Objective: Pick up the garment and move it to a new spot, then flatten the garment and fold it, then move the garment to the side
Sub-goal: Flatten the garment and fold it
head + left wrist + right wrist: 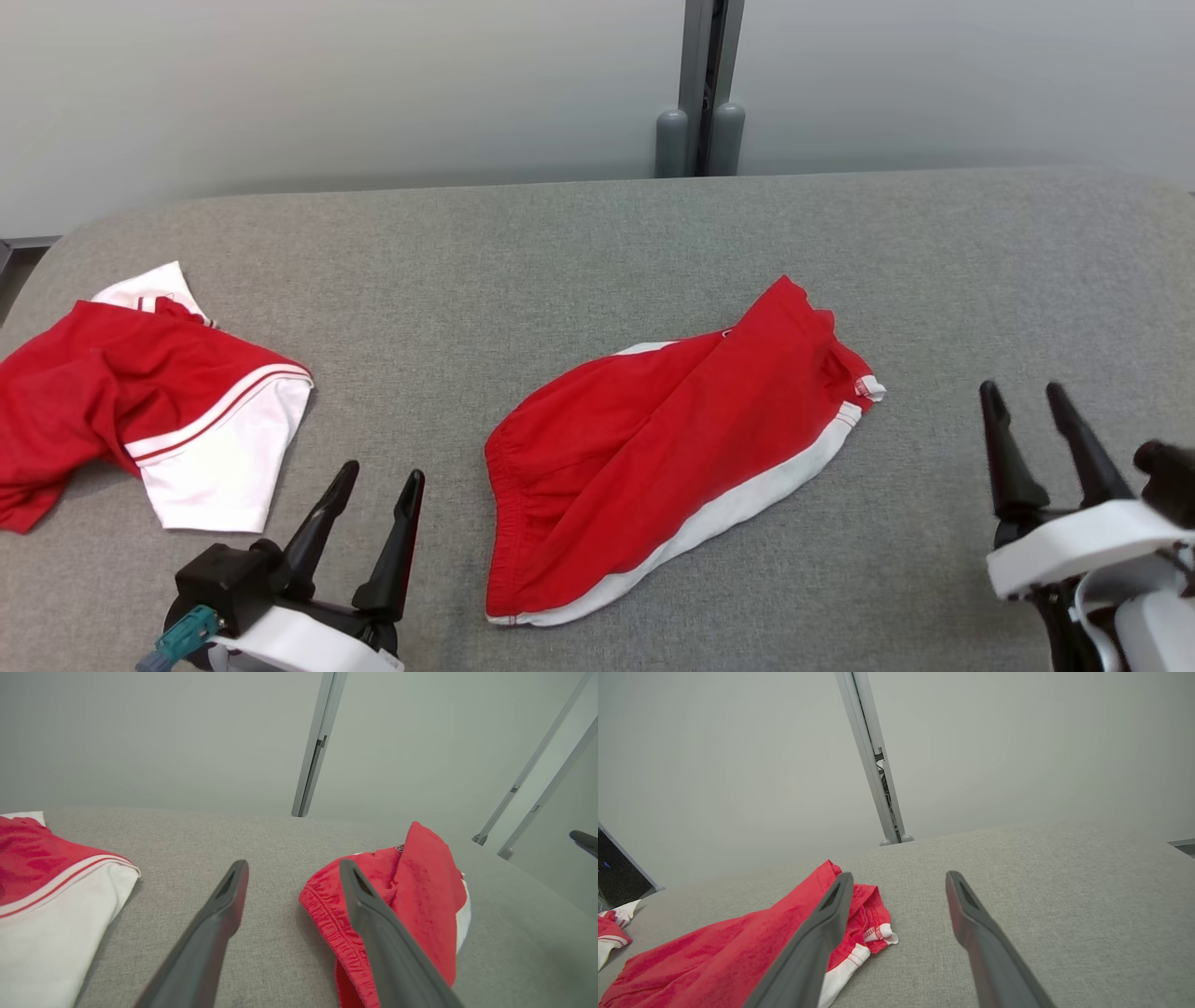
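Now look at the red shorts (653, 439) in the middle of the grey counter (560, 243). Seem soft, light and floppy, not slippery. Best pinch the thick waistband (492, 523), toward the counter's front, and the leg end (845, 383), toward the counter's back, to stop sagging. See both hands spread wide and empty near the counter's front edge: left hand (383, 474), right hand (1021, 390).

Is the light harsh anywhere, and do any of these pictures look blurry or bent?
Head view: soft, even light, no glare, only a faint shadow beside the shorts; all sharp but the right gripper, slightly blurred. Left wrist view: the wide lens bows the table edge, near fingers look soft. Right wrist view: the post leans, fingers blur close up.
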### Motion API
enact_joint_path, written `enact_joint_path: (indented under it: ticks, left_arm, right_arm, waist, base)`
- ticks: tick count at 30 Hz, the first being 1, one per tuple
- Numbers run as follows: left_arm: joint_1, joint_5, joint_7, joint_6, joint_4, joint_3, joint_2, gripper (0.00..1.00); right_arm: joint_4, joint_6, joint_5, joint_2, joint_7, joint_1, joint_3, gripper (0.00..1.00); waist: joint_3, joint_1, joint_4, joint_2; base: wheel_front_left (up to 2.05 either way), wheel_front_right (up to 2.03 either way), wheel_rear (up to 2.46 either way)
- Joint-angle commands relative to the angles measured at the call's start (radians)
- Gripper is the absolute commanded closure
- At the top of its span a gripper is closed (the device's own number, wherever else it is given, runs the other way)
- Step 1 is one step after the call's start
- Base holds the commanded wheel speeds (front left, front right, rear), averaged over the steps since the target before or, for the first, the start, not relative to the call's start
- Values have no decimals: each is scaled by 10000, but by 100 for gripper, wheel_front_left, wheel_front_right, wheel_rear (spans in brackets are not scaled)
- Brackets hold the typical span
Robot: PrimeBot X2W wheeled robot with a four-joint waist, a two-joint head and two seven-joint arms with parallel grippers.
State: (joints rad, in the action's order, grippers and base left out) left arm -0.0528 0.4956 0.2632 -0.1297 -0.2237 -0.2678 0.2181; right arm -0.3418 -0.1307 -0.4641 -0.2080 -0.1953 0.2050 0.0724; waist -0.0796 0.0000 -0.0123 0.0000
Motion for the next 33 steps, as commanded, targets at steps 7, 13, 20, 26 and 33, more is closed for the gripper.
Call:
enact_joint_path:
  ticks: [7,13,20,26,33]
  left_arm:
    - [-490,1345,-932,-17,-143,-925,599,0]
    - [-1314,2983,-2941,-17,-928,-1154,702,0]
    - [-2019,4982,-5867,-19,-1834,-1289,633,0]
    - [-1902,5874,-7140,-19,-1552,-1565,980,40]
    - [-1999,6034,-6825,-19,-1180,-1536,1165,100]
  right_arm:
    - [216,-1,196,629,19,-635,-79,0]
    - [138,-1,395,766,123,-348,88,0]
    - [10,-1,576,852,80,-246,131,0]
    - [-138,-1,612,960,-17,-308,75,0]
    - [-216,-1,602,1048,-106,-221,145,0]
  waist:
    - [-165,0,105,0]
    - [-242,0,355,0]
    - [-241,0,803,0]
    - [-372,0,1143,0]
    - [-506,0,1374,0]
  base:
    - [0,0,0]
    - [0,0,0]
    - [0,0,0]
    - [0,0,0]
    - [0,0,0]
